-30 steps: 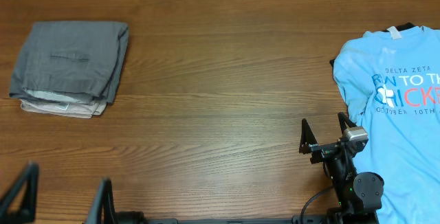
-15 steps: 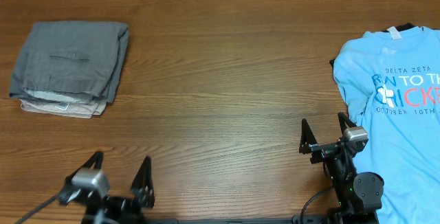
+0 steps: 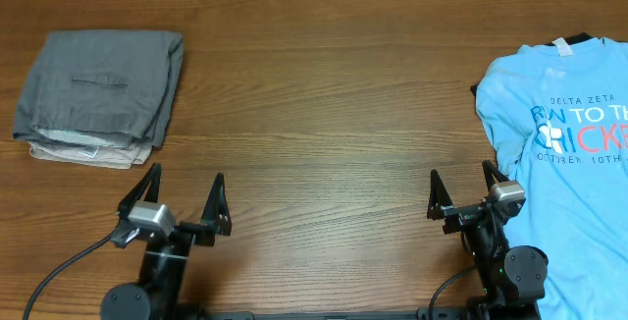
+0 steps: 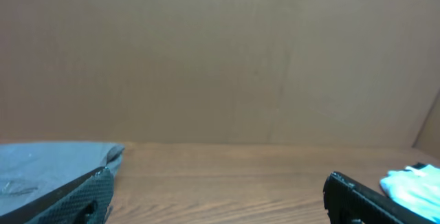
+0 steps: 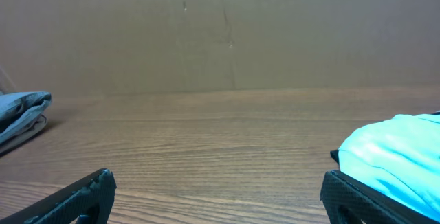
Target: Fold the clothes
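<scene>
The dark grey shorts [image 3: 98, 84] lie folded at the far left of the table, stacked on a beige folded garment [image 3: 83, 153]. They also show in the left wrist view [image 4: 41, 165] and the right wrist view [image 5: 20, 110]. My left gripper [image 3: 184, 187] is open and empty near the front edge, below and to the right of the shorts; its fingers show in its own view [image 4: 220, 203]. My right gripper [image 3: 459, 183] is open and empty at the front right [image 5: 216, 200].
A light blue printed T-shirt [image 3: 569, 153] lies spread at the right edge, just beside my right gripper, over something dark. It shows in the right wrist view [image 5: 392, 148] and the left wrist view [image 4: 416, 183]. A brown wall stands behind the wooden table [image 3: 324, 114].
My left arm has come in from the bottom left corner, moving right and forward, fingers still open. The right arm and the garments have not moved.
</scene>
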Available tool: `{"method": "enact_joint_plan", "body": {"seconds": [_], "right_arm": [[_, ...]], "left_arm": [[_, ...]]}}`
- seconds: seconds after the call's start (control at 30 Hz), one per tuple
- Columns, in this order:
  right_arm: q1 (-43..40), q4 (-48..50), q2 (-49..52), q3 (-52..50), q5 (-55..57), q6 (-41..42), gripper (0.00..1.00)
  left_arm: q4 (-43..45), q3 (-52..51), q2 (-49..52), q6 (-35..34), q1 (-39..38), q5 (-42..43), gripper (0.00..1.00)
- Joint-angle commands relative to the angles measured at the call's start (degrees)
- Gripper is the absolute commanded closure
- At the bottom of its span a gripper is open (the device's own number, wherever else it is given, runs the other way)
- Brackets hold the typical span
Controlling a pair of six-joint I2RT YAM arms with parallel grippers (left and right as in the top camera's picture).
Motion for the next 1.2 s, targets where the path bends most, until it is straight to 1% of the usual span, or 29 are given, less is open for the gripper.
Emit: {"method": "enact_joint_plan", "body": {"seconds": [0.0, 0.13, 0.4, 0.57, 1.17], "right_arm": [[0.26, 0.28, -0.57, -0.59, 0.50, -0.20, 0.00], [0.26, 0.28, -0.57, -0.59, 0.50, -0.20, 0.00], [0.26, 0.28, -0.57, -0.59, 0.50, -0.20, 0.00], [0.26, 0.28, -0.57, -0.59, 0.50, -0.20, 0.00], [0.26, 0.28, -0.57, -0.59, 0.50, -0.17, 0.00]], "left_arm": [[4.00, -5.11, -0.72, 0.92, -0.37, -1.73, 0.00], [6.91, -9.62, -0.72, -0.50, -0.37, -4.02, 0.00], [7.06, -15.15, -0.72, -1.07, -0.48, -6.93, 0.00], [2.40, -15.47, -0.72, -2.62, -2.10, -12.00, 0.00], [2.47, -15.45, -0.70, -2.29, -2.62, -11.54, 0.00]]}}
